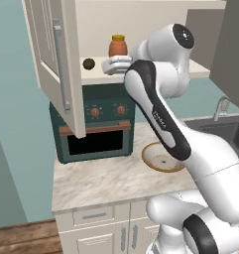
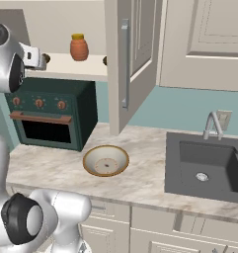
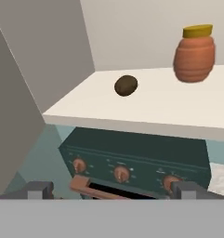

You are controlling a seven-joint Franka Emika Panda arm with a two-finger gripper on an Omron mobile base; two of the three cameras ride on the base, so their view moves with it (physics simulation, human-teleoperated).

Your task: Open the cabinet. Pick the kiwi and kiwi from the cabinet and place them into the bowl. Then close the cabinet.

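We see the claw (image 3: 111,189) at the bottom of the hand view, spread wide and empty. Above it, upper center, a kiwi (image 3: 126,85) sits on the cabinet (image 1: 56,59) shelf, left of a jar (image 3: 194,54). In the base views, the bowl (image 2: 106,161) rests on the tabletop (image 2: 140,173).

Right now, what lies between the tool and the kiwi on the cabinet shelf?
Nothing: in the hand view, the open tool faces the kiwi across bare white shelf.
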